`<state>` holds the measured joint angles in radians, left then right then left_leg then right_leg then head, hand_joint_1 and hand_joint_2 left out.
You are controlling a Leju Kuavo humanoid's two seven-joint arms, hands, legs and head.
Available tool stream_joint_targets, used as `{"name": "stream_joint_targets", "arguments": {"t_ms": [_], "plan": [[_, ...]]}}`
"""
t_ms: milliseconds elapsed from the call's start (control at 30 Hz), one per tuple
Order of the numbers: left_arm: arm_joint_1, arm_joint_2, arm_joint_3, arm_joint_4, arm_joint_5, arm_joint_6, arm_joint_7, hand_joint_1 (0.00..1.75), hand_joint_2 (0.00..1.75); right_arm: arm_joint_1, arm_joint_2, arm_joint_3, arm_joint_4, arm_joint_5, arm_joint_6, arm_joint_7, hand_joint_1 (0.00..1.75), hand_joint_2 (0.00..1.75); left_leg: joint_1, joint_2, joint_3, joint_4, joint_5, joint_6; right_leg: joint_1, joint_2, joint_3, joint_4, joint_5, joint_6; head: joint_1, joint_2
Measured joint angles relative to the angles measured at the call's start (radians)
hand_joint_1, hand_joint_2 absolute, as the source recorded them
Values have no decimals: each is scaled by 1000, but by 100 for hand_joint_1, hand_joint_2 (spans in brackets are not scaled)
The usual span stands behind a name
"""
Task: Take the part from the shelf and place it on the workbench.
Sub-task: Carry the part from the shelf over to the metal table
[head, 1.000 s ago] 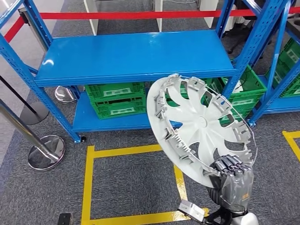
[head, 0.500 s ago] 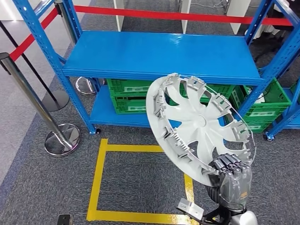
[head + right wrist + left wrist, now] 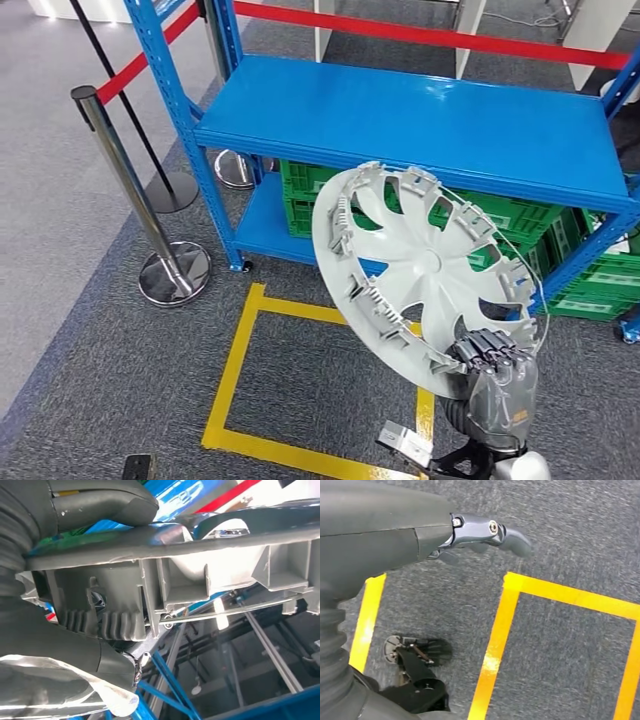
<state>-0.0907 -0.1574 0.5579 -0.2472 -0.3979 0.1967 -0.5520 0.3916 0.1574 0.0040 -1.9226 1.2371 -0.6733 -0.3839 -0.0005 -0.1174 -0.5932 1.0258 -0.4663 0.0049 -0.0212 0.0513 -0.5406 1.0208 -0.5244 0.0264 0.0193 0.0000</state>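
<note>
The part is a grey-white wheel cover (image 3: 423, 265) with curved spokes and a clipped rim. It is tilted in front of me, over the carpet. My right hand (image 3: 498, 385) grips its lower rim, fingers curled over the edge. In the right wrist view the rim's ribbed underside (image 3: 211, 575) lies across the picture with my thumb (image 3: 102, 502) over it. The blue shelf (image 3: 407, 120) stands behind the cover, its top board bare. My left hand (image 3: 433, 530) hangs over the carpet, holding nothing, with a finger stretched out.
Green crates (image 3: 528, 215) sit on the shelf's lower board. A chrome post with a round base (image 3: 173, 270) stands at the left, carrying a red belt (image 3: 143, 62). Yellow tape (image 3: 234, 370) marks a square on the grey carpet before the shelf.
The whole picture has slid to the right, so the camera has turned left. The wheel cover and my right hand keep the same place in the view.
</note>
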Motion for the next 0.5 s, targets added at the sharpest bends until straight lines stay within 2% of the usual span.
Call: {"name": "stream_joint_targets", "arguments": {"t_ms": [33,67,133,167,200,233,267,300,367,400,433,500], "plan": [[2,1,0,0,0,0,0,0,175,0,-1,2,0,1,0,2,175,175,-1,13,-5,10,-7,-5,-2,-12,2,-3,2,-6,-2,0],[2,2,0,0,0,1,0,0,175,0,-1,4,0,2,0,4,175,175,-3,35,-18,37,-25,-10,-3,-25,3,-6,4,-12,-6,0],[0,2,1,0,1,1,0,0,175,2,-2,5,-1,5,0,7,175,175,-2,87,-69,150,-86,-19,-3,-53,5,-8,4,-20,-12,0],[-1,2,1,0,1,1,0,0,175,2,-3,6,-1,7,0,9,175,175,0,99,-99,217,-113,-22,-1,-68,5,-8,3,-21,-12,0],[-1,2,1,0,2,1,0,0,175,3,-3,7,0,9,0,11,175,175,2,104,-121,265,-127,-24,0,-82,5,-8,2,-22,-12,0],[0,2,2,0,2,1,0,0,175,4,-4,9,0,10,0,12,175,175,3,106,-124,276,-121,-24,2,-96,6,-7,1,-23,-12,0],[1,2,2,0,2,1,1,0,175,4,-4,10,0,11,0,13,175,175,3,109,-109,248,-97,-22,3,-108,8,-7,-1,-23,-13,0],[1,2,4,0,3,1,2,0,175,4,-5,11,-1,12,0,12,175,175,1,119,-77,186,-61,-17,4,-120,11,-7,-3,-23,-13,0],[-1,4,6,0,3,1,3,0,175,4,-5,11,-2,11,0,8,175,175,-11,172,-11,53,-13,-2,9,-140,15,-7,-7,-19,-12,0],[-3,4,7,0,3,1,3,0,175,4,-5,11,-3,10,0,7,175,175,-17,193,7,14,-4,4,12,-150,16,-7,-9,-16,-12,0],[-4,5,7,0,3,1,3,0,175,4,-5,12,-4,10,0,5,175,175,-22,203,11,-1,-7,8,14,-161,16,-7,-11,-13,-11,0],[-3,5,8,0,3,-2,4,0,175,3,-5,13,-4,10,0,2,175,175,-21,182,9,-9,-3,16,16,-180,20,-9,-15,-3,-9,0]]}}
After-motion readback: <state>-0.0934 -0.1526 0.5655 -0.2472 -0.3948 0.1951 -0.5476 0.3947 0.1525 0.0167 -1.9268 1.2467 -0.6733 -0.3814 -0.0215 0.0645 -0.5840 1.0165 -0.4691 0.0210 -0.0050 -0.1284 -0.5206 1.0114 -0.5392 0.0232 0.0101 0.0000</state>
